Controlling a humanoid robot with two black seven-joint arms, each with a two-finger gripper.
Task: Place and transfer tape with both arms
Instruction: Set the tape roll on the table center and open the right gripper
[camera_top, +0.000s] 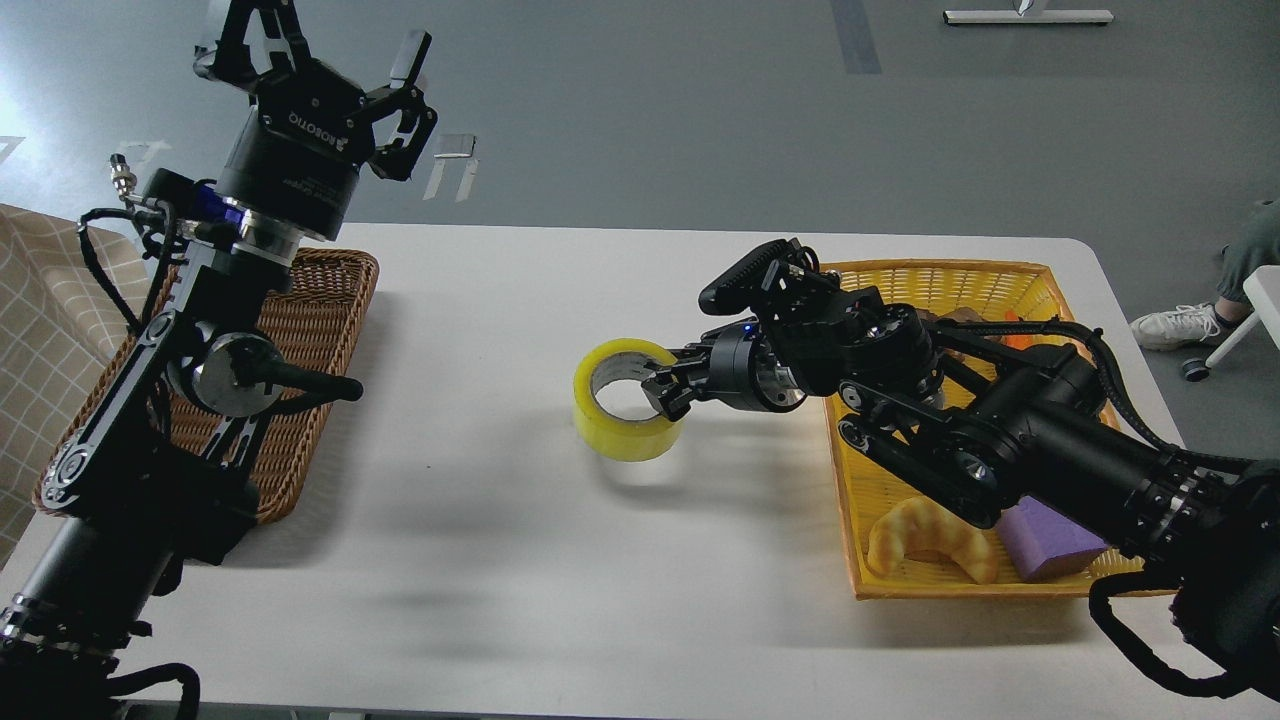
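Observation:
The yellow tape roll with its grey-white core sits low over the white table near its middle, at or just above the surface. My right gripper reaches in from the right and is shut on the roll's right wall, one finger inside the core. My left gripper is open and empty, raised high above the far end of the brown wicker basket at the left.
A yellow basket at the right holds a croissant toy and a purple block; my right arm hides its other contents. A checked cloth lies at the left edge.

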